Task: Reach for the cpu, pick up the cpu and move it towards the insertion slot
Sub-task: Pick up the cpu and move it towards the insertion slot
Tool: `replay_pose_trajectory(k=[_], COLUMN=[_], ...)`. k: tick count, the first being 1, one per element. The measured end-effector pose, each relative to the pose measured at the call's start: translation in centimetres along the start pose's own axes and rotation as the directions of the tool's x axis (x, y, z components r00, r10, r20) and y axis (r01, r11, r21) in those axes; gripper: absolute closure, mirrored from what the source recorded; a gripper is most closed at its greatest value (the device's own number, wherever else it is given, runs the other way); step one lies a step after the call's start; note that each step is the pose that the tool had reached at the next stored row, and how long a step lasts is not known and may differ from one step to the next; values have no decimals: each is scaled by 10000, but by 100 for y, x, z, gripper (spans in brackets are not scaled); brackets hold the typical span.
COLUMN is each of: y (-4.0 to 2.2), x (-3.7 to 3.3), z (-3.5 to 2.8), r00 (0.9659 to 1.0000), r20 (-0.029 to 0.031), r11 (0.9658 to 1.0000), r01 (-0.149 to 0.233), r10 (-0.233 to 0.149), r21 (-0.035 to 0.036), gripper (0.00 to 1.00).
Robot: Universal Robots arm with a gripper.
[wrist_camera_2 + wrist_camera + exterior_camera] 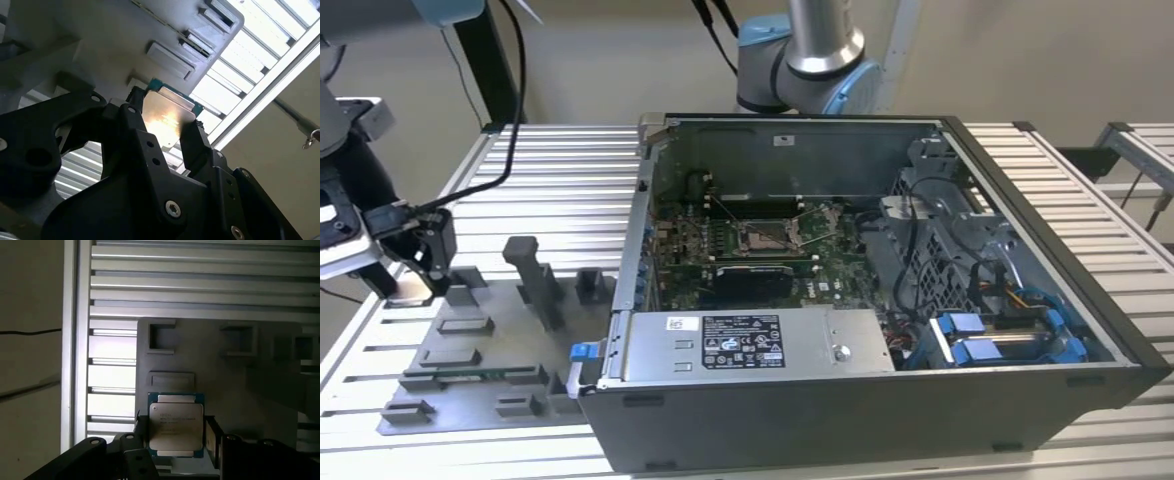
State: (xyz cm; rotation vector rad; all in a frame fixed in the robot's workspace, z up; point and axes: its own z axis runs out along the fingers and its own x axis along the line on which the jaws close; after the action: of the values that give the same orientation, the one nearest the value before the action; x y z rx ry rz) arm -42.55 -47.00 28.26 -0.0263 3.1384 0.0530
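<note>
The cpu (176, 424), a flat square chip with a silvery top and a thin rim, sits between my gripper's (176, 436) two black fingers, which close on its opposite edges. In the second wrist view the cpu (166, 116) shines between the same black fingers (196, 142) of the gripper (163, 129), just above the grey fixture plate (100, 45). In the exterior view the gripper (408, 284) hangs over the far corner of the fixture plate (467, 372) at the exterior view's left. The insertion slot (765, 237) lies inside the open computer case (1067, 300), well to the right.
The grey fixture plate carries upright posts (534, 280) and low recessed blocks (161, 337). The case's metal side wall (640, 230) stands between the plate and the board. Everything rests on a slatted aluminium table (547, 180). Cables and a blue drive bay (994, 335) fill the case's right side.
</note>
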Motion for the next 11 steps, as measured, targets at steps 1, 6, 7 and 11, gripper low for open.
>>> replay_pose_trajectory(k=[1,6,7,11], y=[0,3,4,7], x=[0,0,0,0], z=[-15,-93,-107,-171], r00=[10000,10000,10000,10000], r20=[-1,-1,-1,-1], r11=[10000,10000,10000,10000], r01=[0,0,0,0], r10=[0,0,0,0], r21=[2,9,11,19], gripper=[100,100,100,100])
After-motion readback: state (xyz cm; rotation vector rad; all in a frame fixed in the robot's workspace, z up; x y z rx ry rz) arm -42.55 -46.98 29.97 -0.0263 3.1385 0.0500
